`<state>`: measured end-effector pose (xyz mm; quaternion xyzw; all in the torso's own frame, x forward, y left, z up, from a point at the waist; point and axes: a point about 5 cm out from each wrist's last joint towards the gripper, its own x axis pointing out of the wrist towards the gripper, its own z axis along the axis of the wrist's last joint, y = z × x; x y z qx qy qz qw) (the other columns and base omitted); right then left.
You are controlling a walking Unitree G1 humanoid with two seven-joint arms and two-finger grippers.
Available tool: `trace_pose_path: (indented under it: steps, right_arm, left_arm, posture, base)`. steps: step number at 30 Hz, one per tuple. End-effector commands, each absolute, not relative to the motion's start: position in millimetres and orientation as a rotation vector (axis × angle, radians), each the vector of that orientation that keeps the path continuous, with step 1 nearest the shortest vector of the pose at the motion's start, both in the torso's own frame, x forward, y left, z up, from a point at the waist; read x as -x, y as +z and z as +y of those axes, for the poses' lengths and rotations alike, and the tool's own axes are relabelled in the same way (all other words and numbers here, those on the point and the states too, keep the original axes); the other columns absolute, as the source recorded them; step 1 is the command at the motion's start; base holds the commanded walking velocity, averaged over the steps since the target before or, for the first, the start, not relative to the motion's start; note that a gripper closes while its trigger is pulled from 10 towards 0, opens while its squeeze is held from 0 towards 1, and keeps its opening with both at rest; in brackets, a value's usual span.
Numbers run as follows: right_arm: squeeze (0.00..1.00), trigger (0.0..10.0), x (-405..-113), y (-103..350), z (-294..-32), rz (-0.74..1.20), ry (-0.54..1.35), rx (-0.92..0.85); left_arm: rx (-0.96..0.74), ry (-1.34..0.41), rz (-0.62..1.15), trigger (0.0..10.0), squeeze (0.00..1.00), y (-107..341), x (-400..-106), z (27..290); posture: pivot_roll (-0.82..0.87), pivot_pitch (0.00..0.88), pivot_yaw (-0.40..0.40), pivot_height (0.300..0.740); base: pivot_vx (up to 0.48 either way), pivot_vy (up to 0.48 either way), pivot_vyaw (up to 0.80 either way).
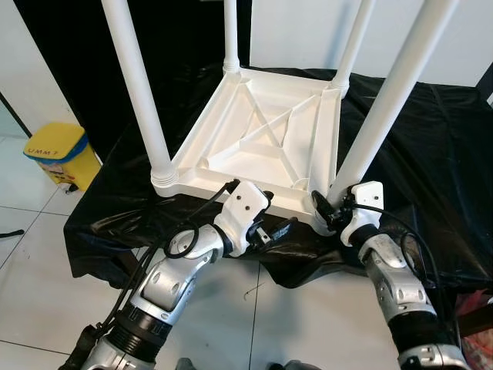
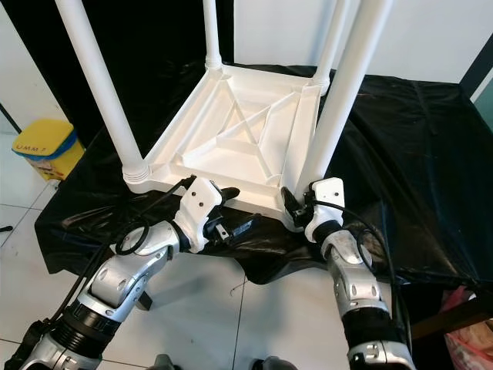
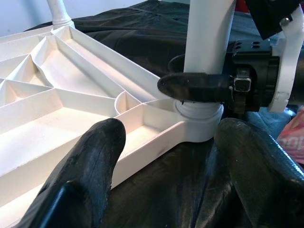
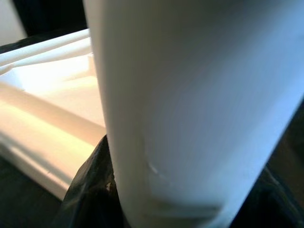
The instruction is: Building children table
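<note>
A white plastic children's table (image 1: pixel 262 139) lies upside down on a black cloth, with its legs pointing up. My right gripper (image 1: pixel 327 212) is shut around the base of the near right leg (image 1: pixel 385 108), just above its socket. That leg (image 4: pixel 190 95) stands close between the fingers in the right wrist view. My left gripper (image 1: pixel 273 230) is open at the table's near edge, left of that corner. One of its fingers (image 3: pixel 90 161) sits over the rim and the other (image 3: pixel 251 161) over the cloth. The near left leg (image 1: pixel 139 92) stands in its corner.
The black cloth (image 1: pixel 431 154) drapes over the support and hangs toward the white tiled floor (image 1: pixel 308 316). A yellow bin (image 1: pixel 62 154) stands on the floor at the left. Something pink (image 1: pixel 477 316) shows at the lower right. Two far legs (image 1: pixel 230 35) rise at the back.
</note>
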<state>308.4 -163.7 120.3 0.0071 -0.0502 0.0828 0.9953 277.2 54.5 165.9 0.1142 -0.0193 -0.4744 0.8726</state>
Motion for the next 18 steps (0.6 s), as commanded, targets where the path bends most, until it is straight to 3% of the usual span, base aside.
trace_pose_path:
  steps: [1,10,18]
  right_arm:
    - [0.00,10.0,-301.1,105.9,-170.2,-0.024,0.005,-0.025]
    - [0.00,10.0,-290.0,102.6,-166.1,-0.007,-0.284,-0.066]
    - [0.00,10.0,-289.7,105.2,-163.6,-0.016,-0.290,-0.073]
  left_arm:
    - [-0.243,-1.096,-0.029,10.0,0.00,164.4,-270.0,49.1]
    - [-0.235,-1.099,-0.025,10.0,0.00,163.1,-267.5,47.9]
    - [-0.234,-1.100,-0.025,10.0,0.00,163.3,-266.8,48.0]
  posture:
    - [0.02,0.058,-0.059,0.740]
    - [0.02,0.060,-0.062,0.740]
    - [0.02,0.061,-0.063,0.740]
  base:
    - [0.000,0.000,0.00]
    - [0.000,0.000,0.00]
    - [0.000,0.000,0.00]
